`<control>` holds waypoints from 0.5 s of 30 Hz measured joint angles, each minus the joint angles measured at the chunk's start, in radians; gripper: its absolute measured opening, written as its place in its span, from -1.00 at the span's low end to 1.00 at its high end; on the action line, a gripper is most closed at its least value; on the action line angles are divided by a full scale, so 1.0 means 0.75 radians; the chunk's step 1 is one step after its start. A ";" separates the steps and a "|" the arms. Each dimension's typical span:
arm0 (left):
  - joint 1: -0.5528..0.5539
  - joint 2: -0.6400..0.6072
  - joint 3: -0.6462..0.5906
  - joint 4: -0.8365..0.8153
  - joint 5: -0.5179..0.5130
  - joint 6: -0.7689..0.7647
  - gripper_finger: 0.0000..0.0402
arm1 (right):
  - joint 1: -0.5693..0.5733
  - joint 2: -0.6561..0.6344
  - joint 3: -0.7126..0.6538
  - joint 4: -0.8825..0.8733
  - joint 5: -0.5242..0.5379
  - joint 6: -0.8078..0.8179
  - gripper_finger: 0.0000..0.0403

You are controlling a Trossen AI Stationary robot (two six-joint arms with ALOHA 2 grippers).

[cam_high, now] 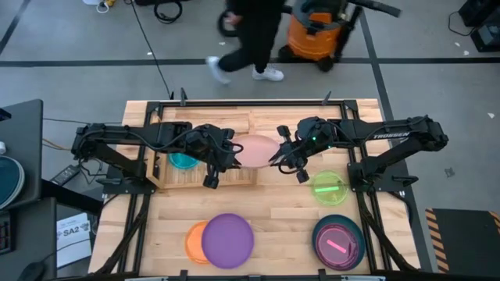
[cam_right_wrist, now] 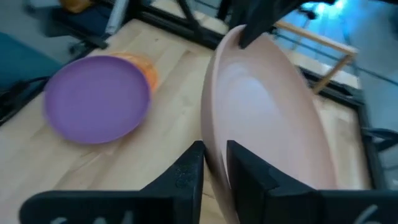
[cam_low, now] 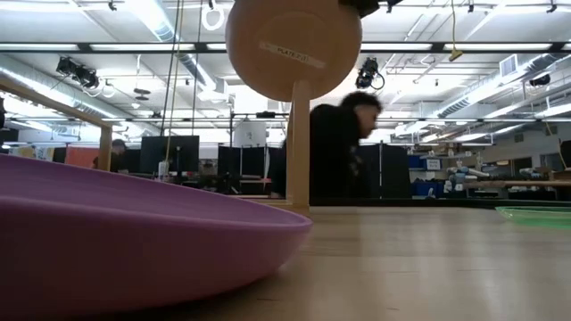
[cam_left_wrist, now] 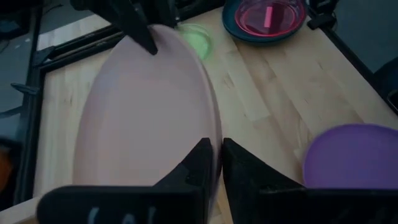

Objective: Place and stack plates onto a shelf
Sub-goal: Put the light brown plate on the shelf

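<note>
Surface: Well, a pale plank wooden surface (cam_high: 273,222), framed by dark rails, carries it all.
Arms: both dark arms reach inward and meet over the middle, left from the left side, right from the right.
Shelf: light wooden slatted shelf (cam_high: 168,176) sits under the left arm, a teal-blue plate (cam_high: 183,161) lying in it.
Pink plate: large, round, smooth pink plate (cam_left_wrist: 149,106) held up off the surface between the two pincers, just beside the shelf.
Left pincer: left pincer (cam_left_wrist: 216,163) nearly closed, pinching the pink plate's rim.
Right pincer: right pincer (cam_right_wrist: 214,163) straddles the opposite rim; gripping or slack, cannot tell.
Other plates: purple plate (cam_high: 227,240) overlaps an orange plate (cam_high: 192,242); green plate (cam_high: 329,187) near the right arm.
</note>
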 joint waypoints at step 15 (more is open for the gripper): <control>0.002 0.001 0.000 -0.009 -0.002 0.000 -0.92 | 0.001 0.001 0.001 0.079 0.098 -0.011 -0.04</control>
